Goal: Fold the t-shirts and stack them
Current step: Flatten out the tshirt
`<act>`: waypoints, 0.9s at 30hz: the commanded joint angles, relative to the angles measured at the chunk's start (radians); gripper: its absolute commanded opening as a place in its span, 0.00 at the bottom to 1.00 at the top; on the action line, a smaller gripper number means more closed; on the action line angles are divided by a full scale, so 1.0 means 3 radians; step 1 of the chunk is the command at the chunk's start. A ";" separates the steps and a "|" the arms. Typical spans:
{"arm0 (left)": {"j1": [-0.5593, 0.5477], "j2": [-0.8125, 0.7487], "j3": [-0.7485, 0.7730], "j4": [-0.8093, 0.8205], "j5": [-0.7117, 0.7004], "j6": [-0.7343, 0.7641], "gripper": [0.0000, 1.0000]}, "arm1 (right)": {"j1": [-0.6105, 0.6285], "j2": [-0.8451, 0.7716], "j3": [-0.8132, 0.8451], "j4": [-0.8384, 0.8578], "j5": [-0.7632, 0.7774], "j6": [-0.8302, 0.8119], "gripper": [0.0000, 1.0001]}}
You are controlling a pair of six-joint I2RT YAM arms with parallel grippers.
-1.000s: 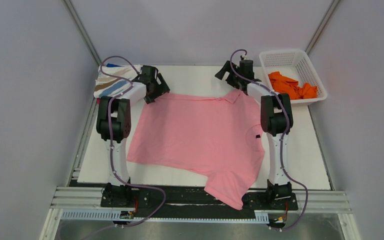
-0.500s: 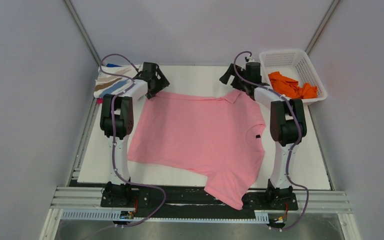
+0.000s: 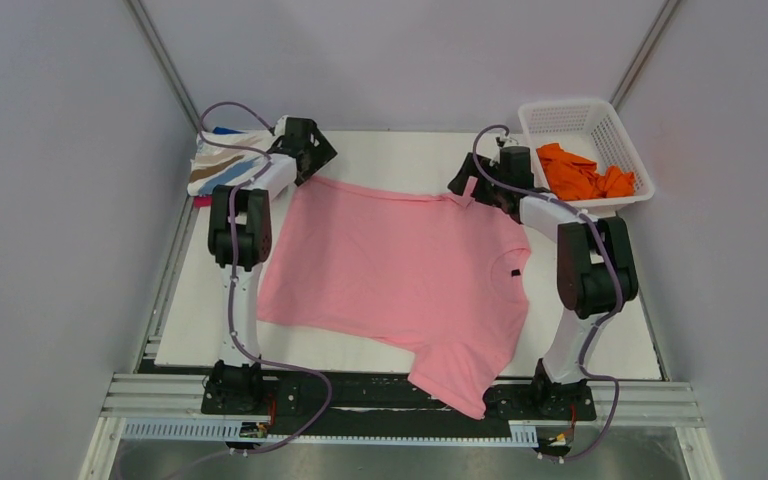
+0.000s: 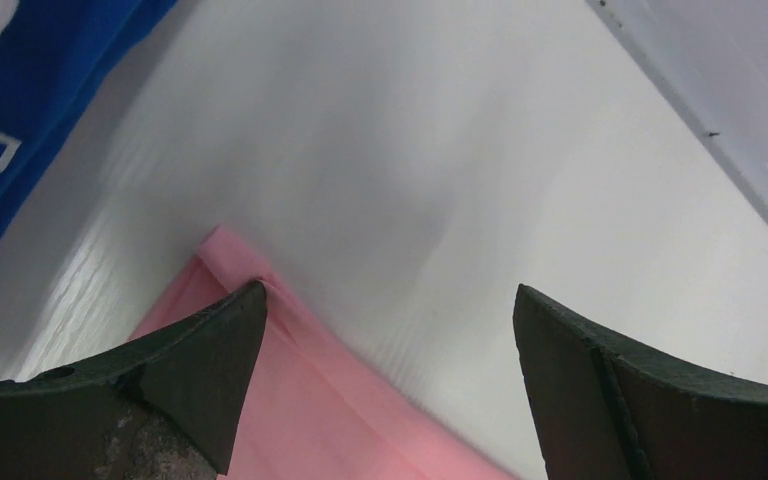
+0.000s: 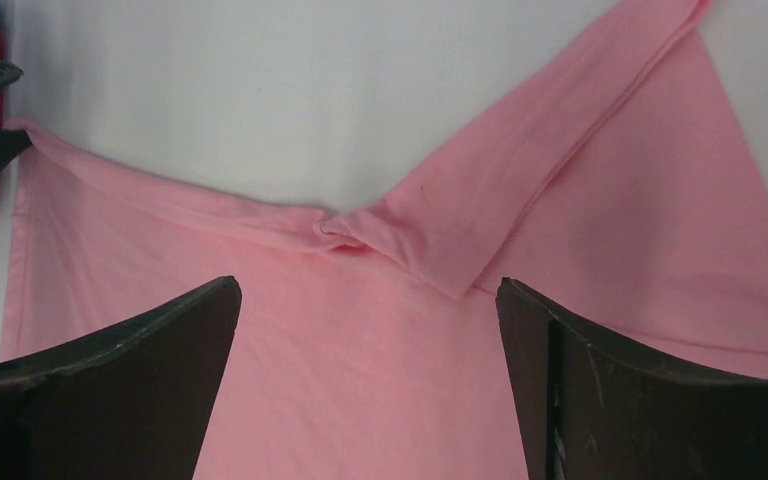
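Lab — grey panels [image 3: 50,200], aluminium rails [image 3: 650,400].

Only text: white print on blue shirt [image 4: 50,60], left wrist view, cut off by frame edge. "D" legible, next letter partial, unreadable. No other labels or numbers readable.

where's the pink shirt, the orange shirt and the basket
pink shirt [image 3: 400,270]: top external view, middle of its body
orange shirt [image 3: 585,172]: top external view, centre of the crumpled heap
basket [image 3: 560,120]: top external view, far wall

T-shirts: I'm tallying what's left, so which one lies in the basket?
The orange t-shirt, crumpled in the white basket; the pink t-shirt lies spread on the table.
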 commanded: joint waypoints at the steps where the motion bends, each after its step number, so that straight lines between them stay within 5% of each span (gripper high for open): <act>1: 0.0028 0.0245 0.0382 0.0102 0.0022 -0.0105 1.00 | 0.0006 -0.0193 -0.0125 -0.0081 -0.0081 0.0022 1.00; 9: 0.0034 0.0357 0.0605 0.0171 0.0086 -0.0206 1.00 | 0.0005 -0.0085 -0.0205 -0.0245 -0.0147 0.0137 1.00; 18: 0.0044 0.0447 0.1065 -0.0343 0.0176 -0.0116 1.00 | 0.0022 0.0305 0.0218 -0.0230 -0.0172 0.0157 1.00; 27: 0.0014 -0.0050 0.0737 -0.0509 0.0310 0.0133 1.00 | 0.0064 0.0654 0.0494 -0.0128 -0.0068 0.0286 1.00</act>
